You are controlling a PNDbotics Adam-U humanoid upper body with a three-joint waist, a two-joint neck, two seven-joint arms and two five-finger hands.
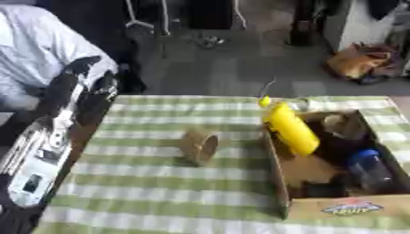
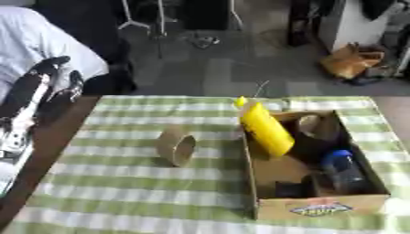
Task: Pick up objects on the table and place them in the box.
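A brown tape roll [image 1: 198, 146] stands on its edge in the middle of the green-and-white checked tablecloth [image 1: 152, 192]. To its right sits an open cardboard box [image 2: 320, 208]. A yellow bottle [image 2: 264, 126] lies tilted against the box's left wall, its cap poking past the far rim. Inside the box are also a second tape roll [image 2: 309, 124], a clear bottle with a blue cap [image 2: 342, 170] and a small dark object [image 2: 291, 188]. My left hand [image 1: 83, 77] is raised over the table's left edge, fingers straight and holding nothing, well left of the roll. My right hand is out of sight.
My black-and-silver left forearm [image 1: 40, 146] runs along the table's left edge. Beyond the far table edge is grey floor with a brown bag [image 1: 357, 62] at the right and stand legs at the back.
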